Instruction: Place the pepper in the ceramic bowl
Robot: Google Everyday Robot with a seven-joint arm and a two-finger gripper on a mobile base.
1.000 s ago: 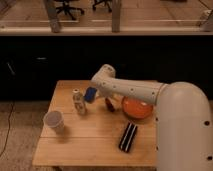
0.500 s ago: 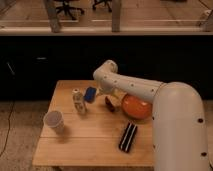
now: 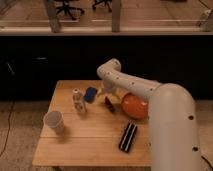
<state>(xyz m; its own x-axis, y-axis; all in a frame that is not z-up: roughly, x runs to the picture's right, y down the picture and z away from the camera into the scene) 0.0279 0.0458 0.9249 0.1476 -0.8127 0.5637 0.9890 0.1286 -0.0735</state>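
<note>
Orange shallow ceramic bowl (image 3: 134,106), on pale wooden counter (image 3: 90,145), serves as landmark. Small dark red pepper (image 3: 109,104) lies just left of its rim, long axis slanting, below the hand (image 3: 106,93); the hand does not clamp it. Bowl lies rightward.

The wooden bench (image 3: 95,145) is pale and planked, standing before a dark cabinet wall; on its left front stands a white paper cup (image 3: 54,121), upright; behind it, towards the middle, a small bottle (image 3: 78,100) stands upright, with a flat blue object (image 3: 90,94) just beside it; the orange ceramic bowl (image 3: 135,106) rests on the right side; a black ridged block (image 3: 128,136) lies near the front right; the tool (image 3: 108,92) hangs low over the bench behind the dark red pepper (image 3: 110,104), which sits just left of the bowl.
</note>
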